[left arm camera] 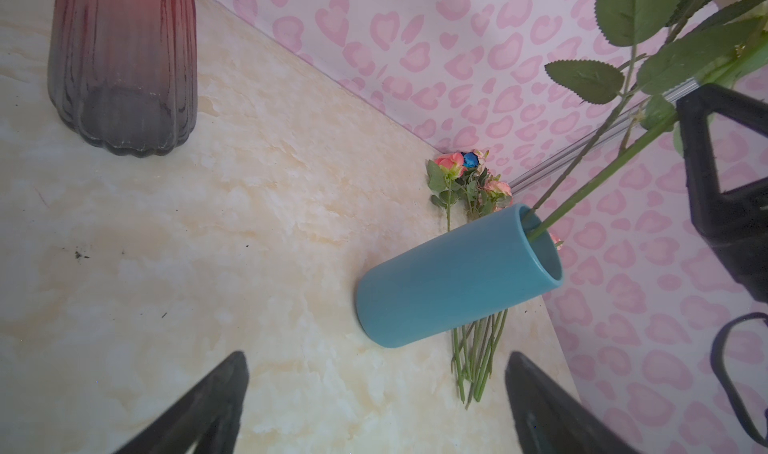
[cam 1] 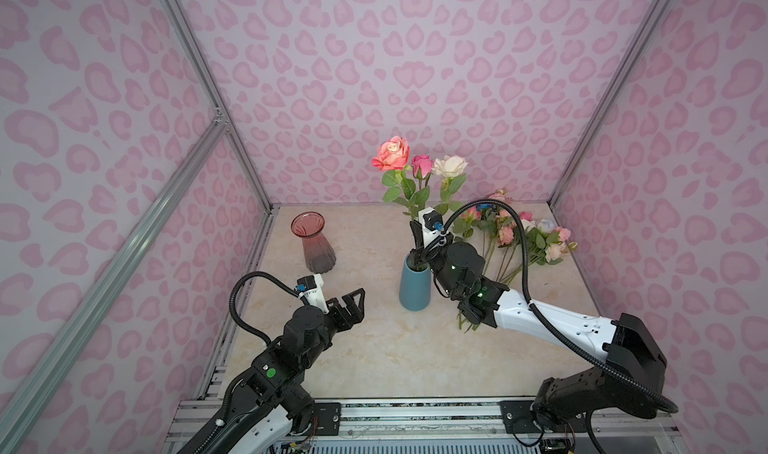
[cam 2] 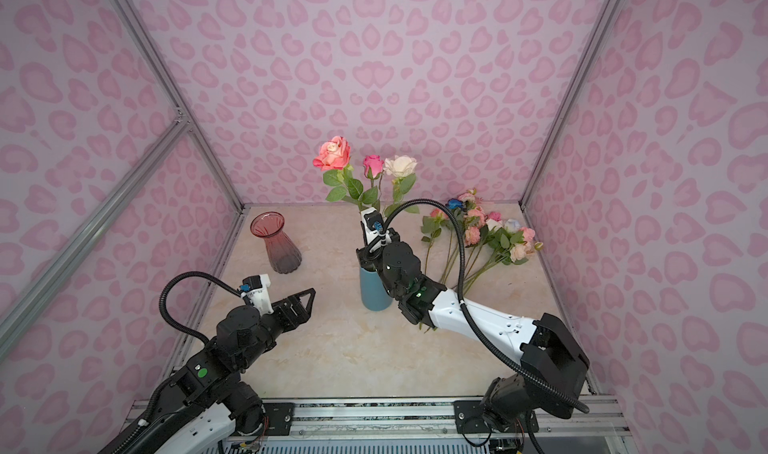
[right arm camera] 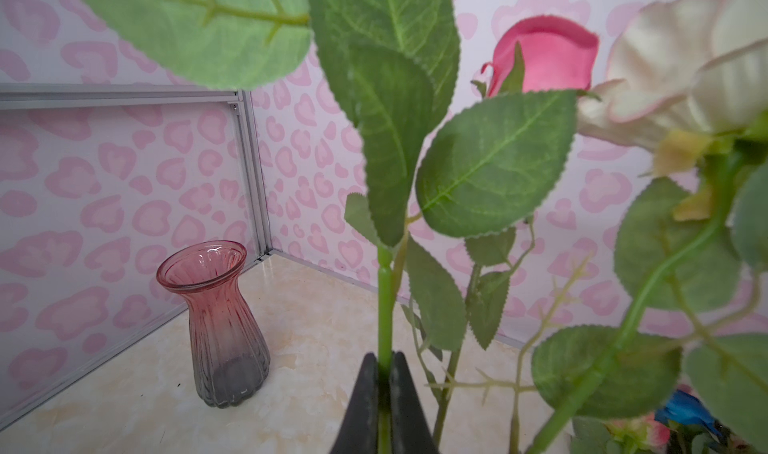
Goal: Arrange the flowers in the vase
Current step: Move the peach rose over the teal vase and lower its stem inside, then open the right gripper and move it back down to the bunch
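Standing at the open front, I see three roses upright in the blue vase (cam 1: 414, 285) near the middle of the table (cam 1: 374, 360): a coral rose (cam 1: 391, 153), a pink rose (cam 1: 422, 165) and a cream rose (cam 1: 450, 166). Their heads sit well above the rim and fan a little apart.

The right gripper (right arm camera: 384, 369) reaches in from the right and sits just above the vase mouth. Its jaws are pressed together on a green stem (right arm camera: 384, 302) that runs straight up between them. Big leaves hide the top of that stem in the wrist view, so I cannot tell for sure which bloom it carries.

The left gripper (cam 1: 356, 308) hangs over the table to the left of the blue vase, apart from it. Its jaws are spread wide with only air between them, and its fingers point toward the vase.

A red vase (cam 1: 313, 244) of ribbed glass stands upright at the back left, near the corner. It is pink at the lip and shades to grey at the base.

The other flowers lie flat in a pile (cam 1: 523, 231) at the back right, behind the right arm. Their heads crowd toward the far corner and their stems fan forward, passing under the arm. The pile is mostly pink, peach and white, with one blue bloom (cam 2: 455, 203) at its far edge.
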You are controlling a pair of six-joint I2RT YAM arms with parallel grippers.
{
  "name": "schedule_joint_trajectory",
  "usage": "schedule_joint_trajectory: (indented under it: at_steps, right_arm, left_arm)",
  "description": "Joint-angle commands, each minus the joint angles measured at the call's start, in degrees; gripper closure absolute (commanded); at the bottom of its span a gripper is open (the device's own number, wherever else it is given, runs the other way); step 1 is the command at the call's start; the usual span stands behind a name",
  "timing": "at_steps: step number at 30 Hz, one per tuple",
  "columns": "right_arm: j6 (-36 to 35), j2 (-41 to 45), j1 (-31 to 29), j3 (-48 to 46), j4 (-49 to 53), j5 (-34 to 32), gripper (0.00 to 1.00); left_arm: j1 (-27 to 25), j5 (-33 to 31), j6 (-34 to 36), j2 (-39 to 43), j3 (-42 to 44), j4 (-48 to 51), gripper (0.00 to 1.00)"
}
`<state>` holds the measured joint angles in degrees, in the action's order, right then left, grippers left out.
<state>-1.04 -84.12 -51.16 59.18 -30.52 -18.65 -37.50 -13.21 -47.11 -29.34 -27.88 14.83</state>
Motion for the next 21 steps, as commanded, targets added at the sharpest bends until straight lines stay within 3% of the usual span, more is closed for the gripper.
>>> schedule_joint_trajectory:
  at_steps: [1,12,21]
  right_arm:
    - [2.1,-0.4,-0.2,-1.0,-1.3,-1.2,0.92]
    - [3.2,1.1,-0.3,-2.6,-0.5,-1.5,0.83]
    - [3.1,3.3,-1.2,-3.4,-0.2,-1.9,0.81]
  left_arm:
    - [0.1,0.6,-1.0,-0.2,0.2,-2.2,0.03]
    - [0.1,1.1,-1.1,-2.1,0.4,-3.5,0.03]
    - [0.1,1.6,-0.9,-3.7,0.2,-4.4,0.03]
